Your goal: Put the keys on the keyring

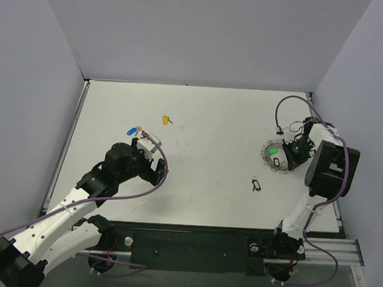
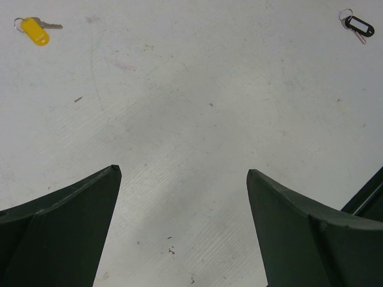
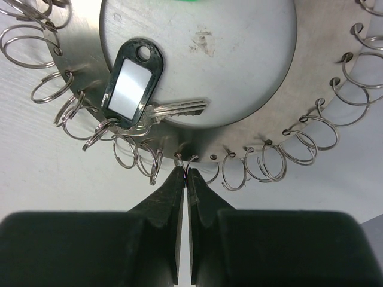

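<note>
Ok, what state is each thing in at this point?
Left gripper: open, empty.
Right gripper: shut on a ring at the disc edge.
Black key: flat on disc.
Other black key: loose on table.
Yellow key: loose on table.
Blue key: loose on table.

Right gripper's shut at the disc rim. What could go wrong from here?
1. The right gripper has its tips meeting just at a thin ring. Any hold looks slight and may slip.
2. Pulling could drag the disc and shift the black-tagged key lying on it.
3. The neighbouring rings crowd close and could snag the gripper.
</note>
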